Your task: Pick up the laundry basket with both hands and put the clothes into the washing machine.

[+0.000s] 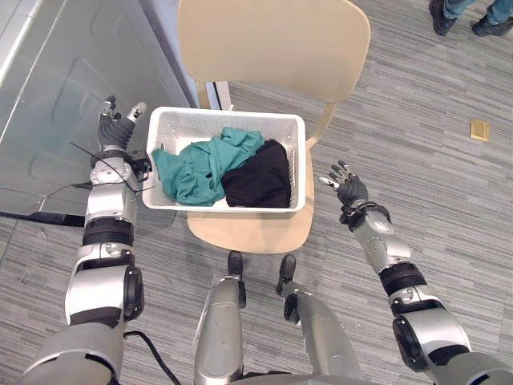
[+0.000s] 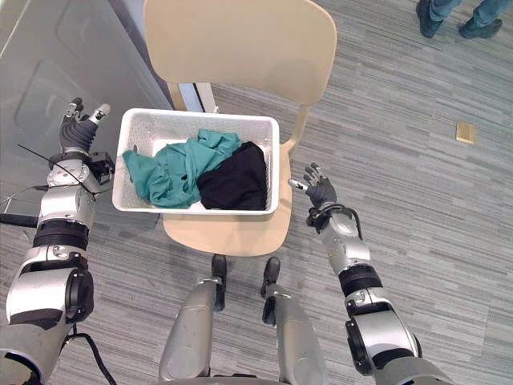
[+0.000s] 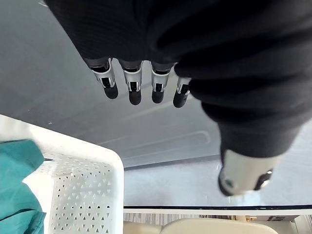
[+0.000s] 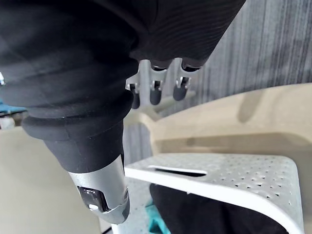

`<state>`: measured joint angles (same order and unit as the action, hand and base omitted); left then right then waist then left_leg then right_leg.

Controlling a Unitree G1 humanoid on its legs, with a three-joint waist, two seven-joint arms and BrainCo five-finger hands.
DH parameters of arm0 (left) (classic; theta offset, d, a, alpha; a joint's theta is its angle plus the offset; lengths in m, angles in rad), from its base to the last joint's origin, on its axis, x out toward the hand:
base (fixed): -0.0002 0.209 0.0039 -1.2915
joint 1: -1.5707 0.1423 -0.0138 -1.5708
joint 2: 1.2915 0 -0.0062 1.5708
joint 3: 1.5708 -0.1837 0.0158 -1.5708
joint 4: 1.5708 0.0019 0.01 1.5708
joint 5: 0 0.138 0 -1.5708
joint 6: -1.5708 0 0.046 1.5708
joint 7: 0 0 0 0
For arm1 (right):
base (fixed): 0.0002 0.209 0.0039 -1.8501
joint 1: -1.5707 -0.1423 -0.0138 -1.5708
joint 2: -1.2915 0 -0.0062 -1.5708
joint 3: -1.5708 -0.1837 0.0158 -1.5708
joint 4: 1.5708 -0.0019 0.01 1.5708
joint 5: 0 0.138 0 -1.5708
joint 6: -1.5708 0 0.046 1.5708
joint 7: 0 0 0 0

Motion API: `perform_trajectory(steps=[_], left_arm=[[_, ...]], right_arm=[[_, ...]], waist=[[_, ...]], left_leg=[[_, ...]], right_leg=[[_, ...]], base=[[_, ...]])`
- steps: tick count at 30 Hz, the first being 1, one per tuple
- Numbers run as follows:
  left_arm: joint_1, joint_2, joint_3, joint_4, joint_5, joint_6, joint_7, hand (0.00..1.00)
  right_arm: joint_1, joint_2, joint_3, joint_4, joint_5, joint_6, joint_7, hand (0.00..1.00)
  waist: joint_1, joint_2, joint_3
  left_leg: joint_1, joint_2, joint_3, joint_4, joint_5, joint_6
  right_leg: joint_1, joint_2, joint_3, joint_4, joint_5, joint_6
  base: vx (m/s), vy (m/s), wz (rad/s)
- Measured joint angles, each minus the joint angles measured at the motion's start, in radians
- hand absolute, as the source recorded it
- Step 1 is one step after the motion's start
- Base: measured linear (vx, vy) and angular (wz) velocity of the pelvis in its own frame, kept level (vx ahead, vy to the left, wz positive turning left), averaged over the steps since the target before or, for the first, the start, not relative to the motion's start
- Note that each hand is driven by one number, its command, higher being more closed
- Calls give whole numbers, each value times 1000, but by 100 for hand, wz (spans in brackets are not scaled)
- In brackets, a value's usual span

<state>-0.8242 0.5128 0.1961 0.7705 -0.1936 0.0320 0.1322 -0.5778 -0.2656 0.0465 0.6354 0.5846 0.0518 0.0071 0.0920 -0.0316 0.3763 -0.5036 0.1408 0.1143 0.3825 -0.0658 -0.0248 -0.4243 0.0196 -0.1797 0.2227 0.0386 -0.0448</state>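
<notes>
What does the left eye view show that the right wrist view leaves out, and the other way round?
The left eye view adds the left hand, open and apart from the left wall of the basket, the whole teal garment, a person's shoes and a small tan block on the floor. The right wrist view adds the handle slot in the basket's wall, past the fingers of the right hand. Both share the white basket, the black garment in it, the beige chair under it and the open right hand.

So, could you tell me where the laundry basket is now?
The laundry basket sits on the chair, mid left eye view, between the left hand and right hand, neither holding it.
</notes>
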Motion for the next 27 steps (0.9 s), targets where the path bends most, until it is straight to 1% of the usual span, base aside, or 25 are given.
perform_trajectory(steps=[2, 4, 6, 10, 11, 12, 14, 16, 17, 18, 19, 21, 22, 23, 24, 27], left_arm=[[18, 0, -17, 26, -5, 1, -9, 0], [33, -1, -35, 26, -10, 1, -26, 0], [60, -2, -38, 26, -10, 1, -38, 0], [104, -30, -40, 21, -10, 0, -41, 0], [136, -41, -42, 6, -11, 0, -40, 0], [191, -43, -53, -40, -13, 0, -40, 0], [275, -60, -58, -127, -29, -3, -37, 0], [371, -81, -57, -220, -32, -18, -20, 0], [442, -97, -56, -280, -32, -26, -15, 0], [476, -107, -48, -307, -32, -33, -13, 0], [540, -130, -20, -356, -31, -43, -4, 0], [623, -163, 37, -428, -31, -50, 11, 0], [672, -188, 69, -466, -31, -56, 24, 0], [724, -221, 109, -501, -31, -62, 29, 0], [748, -239, 129, -516, -30, -66, 34, 0], [859, -355, 239, -598, -30, -81, 72, 0]], right_arm=[[9, -4, -15, -2, -7, 3, 0, 0], [29, -17, -23, -35, -10, 10, 1, 0], [32, -21, -43, -53, -27, 16, 11, 0], [71, -38, -61, -138, -48, 19, 17, 0], [101, -38, -71, -188, -54, 21, 16, 0], [134, -38, -79, -244, -71, 21, 17, 0], [205, -40, -113, -321, -98, 19, 17, 0], [278, -40, -150, -356, -134, 18, 16, 0], [337, -40, -176, -369, -159, 18, 15, 0], [365, -39, -188, -374, -170, 17, 14, 0], [411, -34, -216, -383, -194, 17, 13, 0], [466, -30, -256, -399, -222, 16, 8, 0], [509, -18, -289, -420, -244, 16, 1, 0], [552, 2, -316, -434, -255, 12, -9, 0], [570, 13, -329, -439, -264, 10, -12, 0], [651, 80, -354, -506, -285, 10, -28, 0]], waist=[[-2, 0, 0], [3, -1, 0], [-2, -1, 0], [-10, -1, -1], [-15, -3, -2], [-23, -5, -3], [-21, -6, -15], [-21, -5, -40], [-20, -4, -72], [-20, -4, -89], [-21, -2, -110], [-22, -1, -117], [-21, 3, -134], [-22, 8, -168], [-22, 11, -181], [-21, 30, -215]], left_leg=[[24, 0, 6, -10, 3, 1], [41, -1, 19, -20, 3, 1], [63, -2, 27, -29, 3, 1], [90, -2, 31, -39, 3, 1], [105, -4, 32, -45, 3, 1], [125, -7, 33, -55, 3, 1], [148, -13, 35, -70, 3, 1], [167, -21, 32, -90, 5, -2], [175, -27, 31, -105, 7, -4], [180, -30, 29, -114, 10, -7], [203, -39, 25, -141, 19, -9], [251, -46, 22, -171, 24, -11], [268, -51, 19, -181, 24, -11], [275, -54, 13, -195, 24, -11], [281, -55, 12, -199, 24, -10], [342, -62, -1, -226, 24, -10]], right_leg=[[18, -2, 5, 0, 0, 0], [27, -3, 13, 0, -1, 0], [41, -4, 18, -1, -2, 0], [63, -4, 19, 0, -8, -2], [75, -5, 19, 0, -12, -3], [88, -7, 18, 3, -20, -3], [99, -13, 19, 16, -37, -1], [107, -20, 16, 26, -54, 3], [108, -23, 15, 27, -61, 3], [109, -24, 15, 26, -63, 2], [123, -29, 12, 20, -68, 4], [159, -33, 13, 13, -77, 10], [175, -35, 9, 7, -82, 10], [185, -35, 5, -7, -82, 11], [192, -36, 3, -14, -82, 11], [263, -37, -10, -51, -82, 11]], base=[[23, -3, -5], [32, 2, -9], [29, -4, -9], [0, 0, 0], [29, -6, 3], [31, -5, 2], [47, -6, 6], [76, -3, 10], [86, 5, 7], [141, 10, 11], [156, 12, 8], [124, 11, 6], [104, 18, 11], [108, 23, 12], [128, 34, 11], [69, 28, 12]])
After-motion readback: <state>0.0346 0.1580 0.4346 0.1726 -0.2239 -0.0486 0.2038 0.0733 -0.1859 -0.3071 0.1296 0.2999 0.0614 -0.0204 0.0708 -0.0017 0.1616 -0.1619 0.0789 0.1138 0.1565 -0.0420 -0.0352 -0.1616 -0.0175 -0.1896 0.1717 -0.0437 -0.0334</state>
